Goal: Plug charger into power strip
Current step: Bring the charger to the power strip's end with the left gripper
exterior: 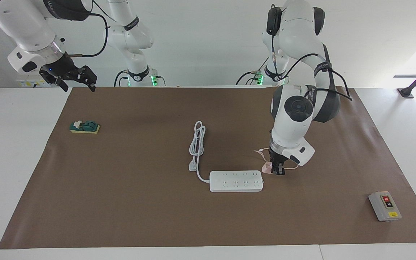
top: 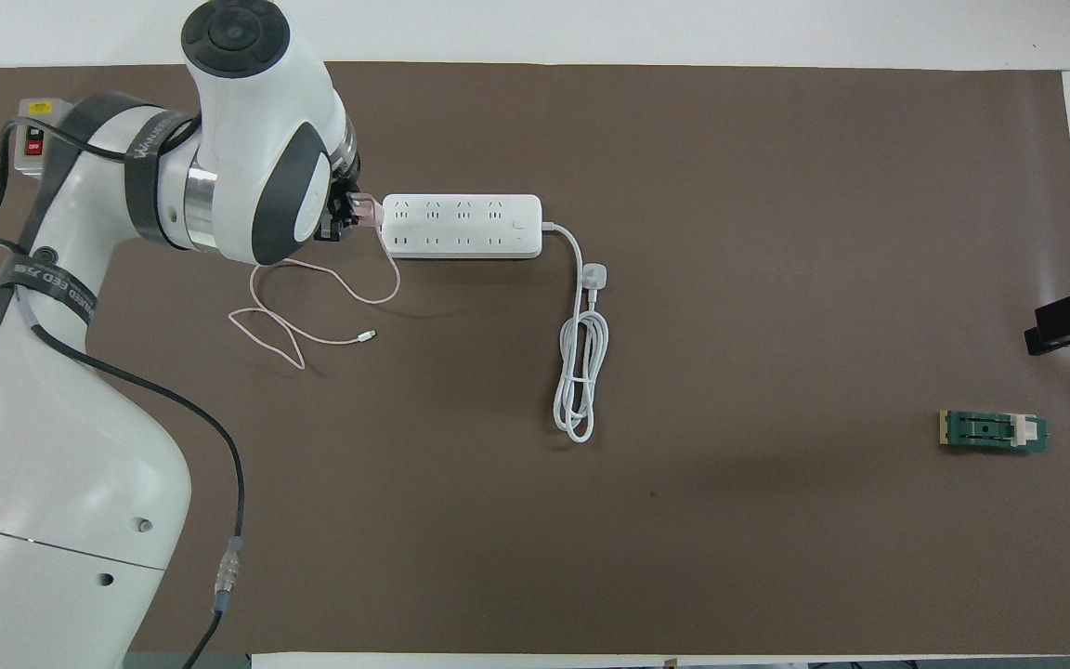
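The charger (exterior: 267,167), a small pale pink cube, is held in my left gripper (exterior: 277,172), which is shut on it. It hangs low over the mat, right beside the end of the power strip (exterior: 236,181) toward the left arm's end of the table. From overhead the charger (top: 367,210) nearly touches that end of the power strip (top: 461,226), and my left gripper (top: 343,217) is mostly hidden under its own wrist. The thin pink cable (top: 312,311) trails on the mat nearer to the robots. My right gripper (exterior: 79,83) waits open in the air over the mat's edge at the right arm's end.
The strip's thick white cord (exterior: 198,142) lies bundled nearer to the robots, its white plug (exterior: 193,166) beside the strip. A grey box with red and black buttons (exterior: 385,206) sits toward the left arm's end. A green block (exterior: 85,127) sits toward the right arm's end.
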